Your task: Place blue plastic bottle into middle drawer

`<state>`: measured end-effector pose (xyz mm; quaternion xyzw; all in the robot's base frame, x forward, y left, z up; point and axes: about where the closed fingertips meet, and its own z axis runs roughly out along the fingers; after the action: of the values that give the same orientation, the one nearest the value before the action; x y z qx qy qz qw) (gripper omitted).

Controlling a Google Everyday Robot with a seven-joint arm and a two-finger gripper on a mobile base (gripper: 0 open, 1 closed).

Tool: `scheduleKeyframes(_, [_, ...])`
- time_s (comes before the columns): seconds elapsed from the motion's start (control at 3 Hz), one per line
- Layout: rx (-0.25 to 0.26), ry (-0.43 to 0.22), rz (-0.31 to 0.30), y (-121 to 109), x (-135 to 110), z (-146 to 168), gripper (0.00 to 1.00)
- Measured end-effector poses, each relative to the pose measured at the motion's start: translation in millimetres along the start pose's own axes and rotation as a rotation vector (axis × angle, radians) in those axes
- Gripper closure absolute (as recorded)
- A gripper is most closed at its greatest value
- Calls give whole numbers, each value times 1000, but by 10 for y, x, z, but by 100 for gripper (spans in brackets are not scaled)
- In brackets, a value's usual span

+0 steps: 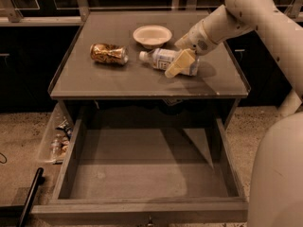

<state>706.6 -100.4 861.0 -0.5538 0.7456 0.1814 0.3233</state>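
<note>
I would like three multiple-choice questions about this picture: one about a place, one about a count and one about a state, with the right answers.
1. Where is the gripper?
A) down at the floor
B) over the small clear plastic bottle with the white cap on the grey tabletop
C) behind the table

2. How many objects lie on the tabletop?
A) two
B) five
C) three

3. The wide grey middle drawer is:
A) open and empty
B) shut
C) open, full of packets

Answers:
1 B: the gripper is right at the lying bottle.
2 C: there are the dented gold can, the white round bowl and the bottle.
3 A: its bare bottom shows.
</note>
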Motion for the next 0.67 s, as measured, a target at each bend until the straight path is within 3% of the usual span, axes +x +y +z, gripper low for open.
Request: scheduleKeyframes(0.67, [0,0,0,0,0,0,65])
